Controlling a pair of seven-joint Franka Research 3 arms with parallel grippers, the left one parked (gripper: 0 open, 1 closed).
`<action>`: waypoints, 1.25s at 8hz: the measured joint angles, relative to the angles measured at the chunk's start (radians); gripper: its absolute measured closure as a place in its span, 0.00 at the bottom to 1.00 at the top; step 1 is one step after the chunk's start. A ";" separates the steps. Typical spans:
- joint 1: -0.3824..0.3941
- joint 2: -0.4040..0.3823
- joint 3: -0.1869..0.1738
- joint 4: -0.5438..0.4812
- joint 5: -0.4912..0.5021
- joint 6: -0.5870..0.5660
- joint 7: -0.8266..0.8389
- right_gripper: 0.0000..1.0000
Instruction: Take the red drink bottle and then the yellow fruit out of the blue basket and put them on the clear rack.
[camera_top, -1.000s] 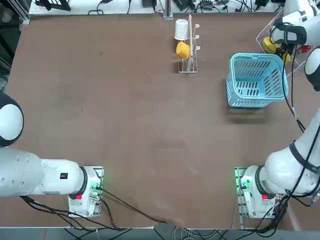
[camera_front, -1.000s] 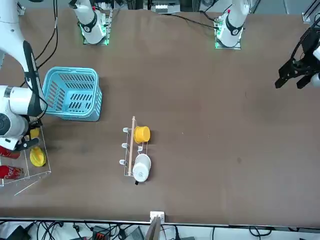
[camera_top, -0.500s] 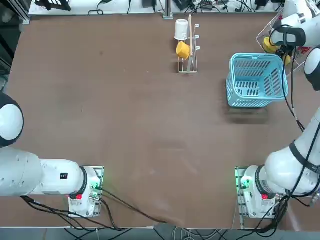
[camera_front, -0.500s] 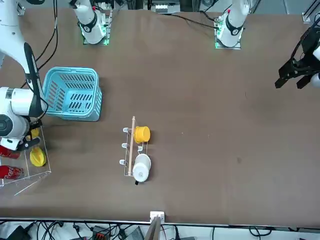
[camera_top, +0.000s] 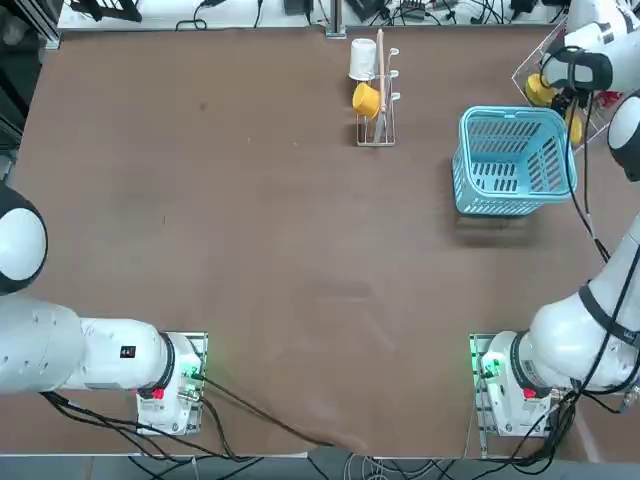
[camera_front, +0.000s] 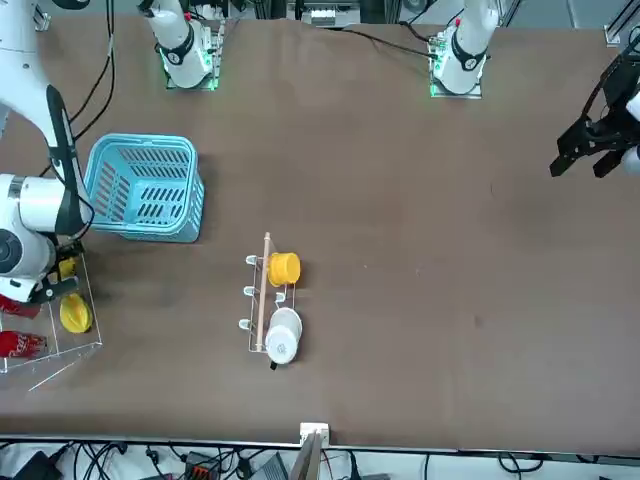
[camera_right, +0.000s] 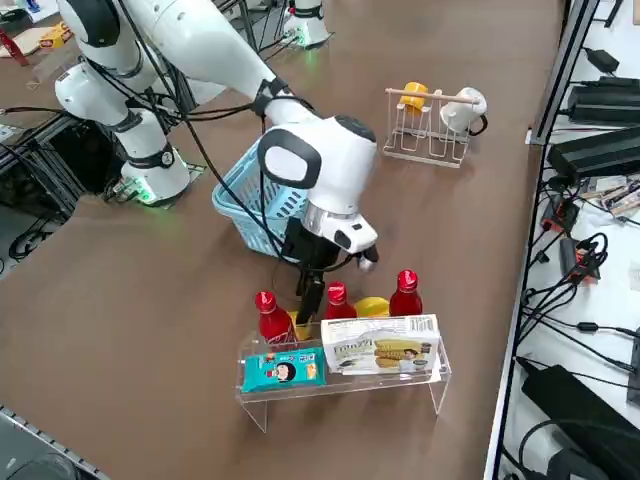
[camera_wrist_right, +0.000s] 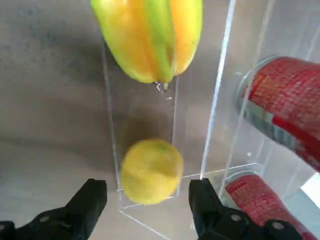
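Note:
My right gripper (camera_wrist_right: 147, 200) hangs over the clear rack (camera_right: 340, 385), open. The small yellow fruit (camera_wrist_right: 151, 171) lies on the rack's panel between the two fingers, touching neither. In the right side view the gripper (camera_right: 305, 300) points down among three red bottles (camera_right: 268, 318) (camera_right: 338, 300) (camera_right: 405, 293) standing on the rack; I cannot tell which is the red drink bottle. The blue basket (camera_top: 510, 112) stands just beside the rack, upright, and only its slotted bottom shows inside.
A larger yellow-orange fruit (camera_wrist_right: 150, 35) lies on the rack beyond the small one. Two flat packets (camera_right: 380, 355) lean on the rack's front tier. A thin cup stand (camera_top: 378, 90) holds a yellow cup and a white cup. The table's right edge runs close by the rack.
The right arm has stayed over the rack with only a slight shift. The basket and the cup stand have not moved.

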 joint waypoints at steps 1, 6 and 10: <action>0.002 0.000 0.003 0.016 0.006 -0.020 0.001 0.00; 0.022 -0.057 0.016 0.244 0.252 -0.337 0.005 0.00; 0.062 -0.213 0.023 0.266 0.427 -0.404 0.156 0.00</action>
